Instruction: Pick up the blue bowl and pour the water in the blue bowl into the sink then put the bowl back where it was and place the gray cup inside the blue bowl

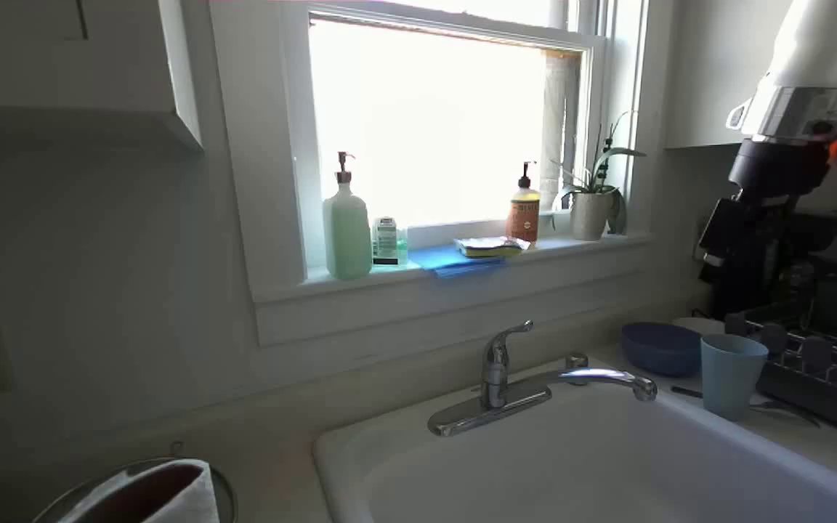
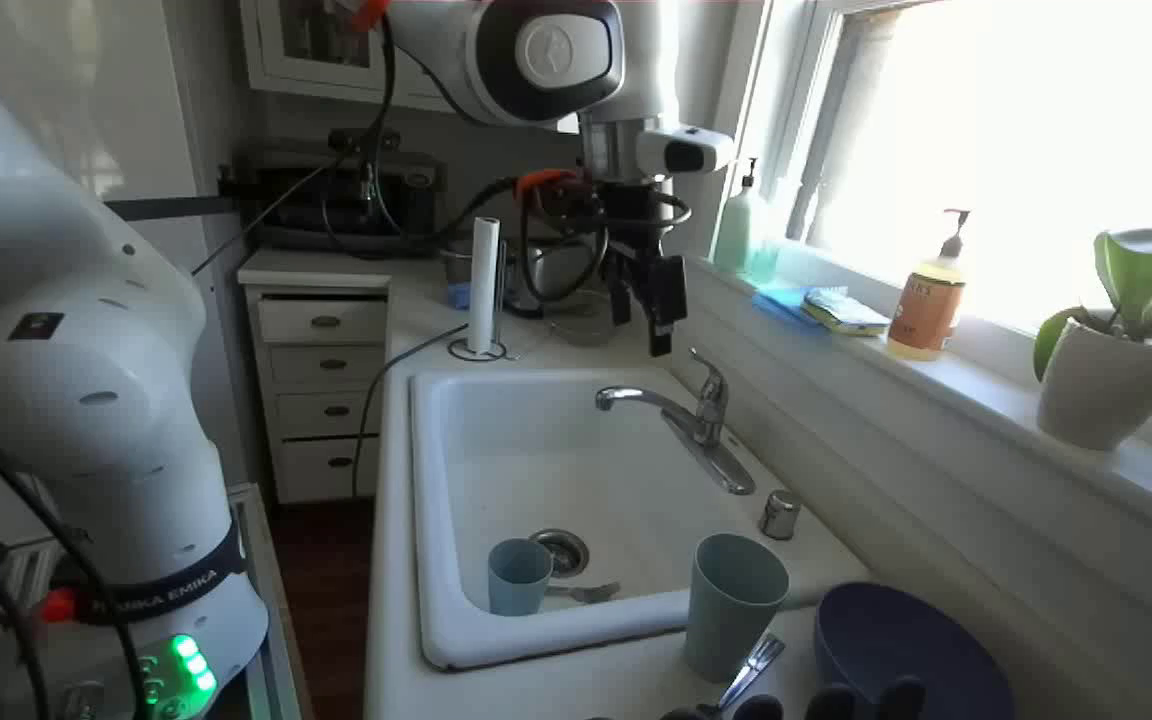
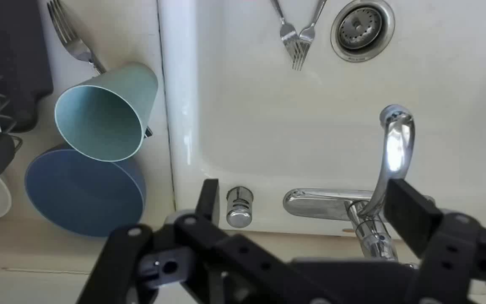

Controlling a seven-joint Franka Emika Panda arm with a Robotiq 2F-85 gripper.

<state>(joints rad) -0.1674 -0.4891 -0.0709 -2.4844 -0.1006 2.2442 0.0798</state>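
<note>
Blue bowl (image 3: 85,194) stands apart from our gripper (image 3: 304,192), whose jaws gape wide above the faucet (image 3: 395,147) side of the sink (image 3: 289,139). Farther out on the bench (image 3: 157,185), we see the bowl upright, just beside the gray cup (image 3: 99,120); in the wrist view the cup partly hides a fork (image 3: 74,42).

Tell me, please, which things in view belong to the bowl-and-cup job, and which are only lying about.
For the job:
blue bowl
sink
gray cup, probably the one beside the bowl

Only lying about:
similar cup in the sink
forks
sponge
pump bottles
potted plant
</note>
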